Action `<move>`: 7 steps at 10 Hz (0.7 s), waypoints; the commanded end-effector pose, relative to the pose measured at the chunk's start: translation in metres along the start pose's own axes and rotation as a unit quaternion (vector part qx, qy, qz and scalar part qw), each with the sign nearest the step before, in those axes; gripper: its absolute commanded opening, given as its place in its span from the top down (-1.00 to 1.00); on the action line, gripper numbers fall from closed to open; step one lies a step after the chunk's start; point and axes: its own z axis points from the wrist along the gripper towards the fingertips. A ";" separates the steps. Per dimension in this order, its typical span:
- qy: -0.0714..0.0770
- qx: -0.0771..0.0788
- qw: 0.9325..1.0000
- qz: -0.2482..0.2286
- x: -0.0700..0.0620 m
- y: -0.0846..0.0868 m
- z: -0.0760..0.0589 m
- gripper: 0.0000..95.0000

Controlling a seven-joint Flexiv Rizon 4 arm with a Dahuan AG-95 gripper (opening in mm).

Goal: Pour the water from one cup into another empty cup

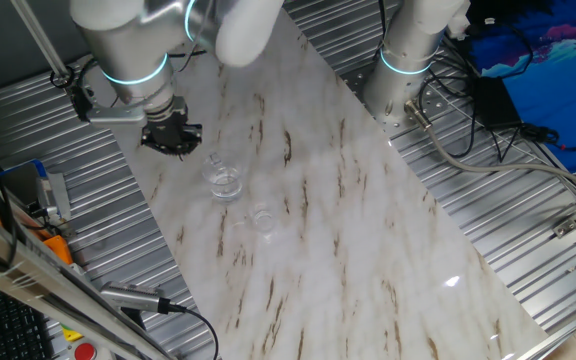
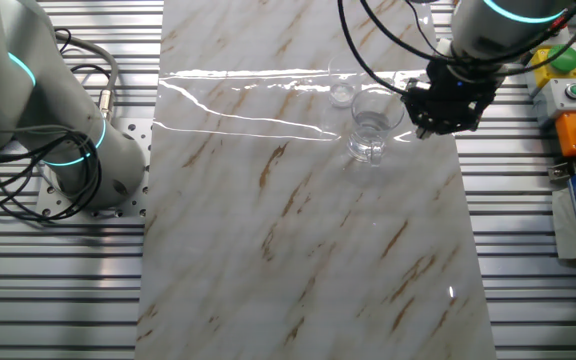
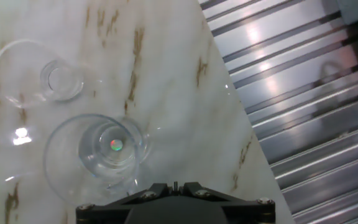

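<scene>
the claw is hovering beside the larger tumbler, at about ten o'clock of it in one fixed view and at three o'clock of it in the other fixed view; it is not touching the glass; its fingers are closed, though the hand view is showing only the dark body of the claw at the lower edge and no fingertips; nothing appears to be held.

the tumbler is standing upright on the marble bench, near its edge; the water is showing only as a faint glint low in the glass; the smaller cup is standing upright close by, at about four o'clock of the tumbler in one fixed view, with a narrow gap between the two.

likely risks: clear glass is offering little contrast, so a misjudged approach could be nudging the tumbler toward the bench edge or into the small cup; a thick, smooth wall may be slipping in a light grip; the narrow mouth of the small cup is leaving little margin, so a fast tilt could be spilling.

the hand view is looking down into both glasses, showing their round rims and the thick base of the tumbler and the smaller cup at eleven o'clock; the fixed views alone are showing the claw's height and its gap to the glass.
</scene>
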 end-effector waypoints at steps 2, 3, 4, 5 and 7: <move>0.018 0.023 0.998 0.059 0.003 0.001 0.000 1.00; 0.019 0.024 0.998 0.060 0.005 0.000 -0.001 1.00; 0.017 0.023 0.998 0.060 0.012 -0.003 -0.001 1.00; 0.010 0.019 0.998 0.059 0.017 -0.008 0.001 1.00; -0.002 0.012 0.999 0.051 0.027 -0.018 0.008 1.00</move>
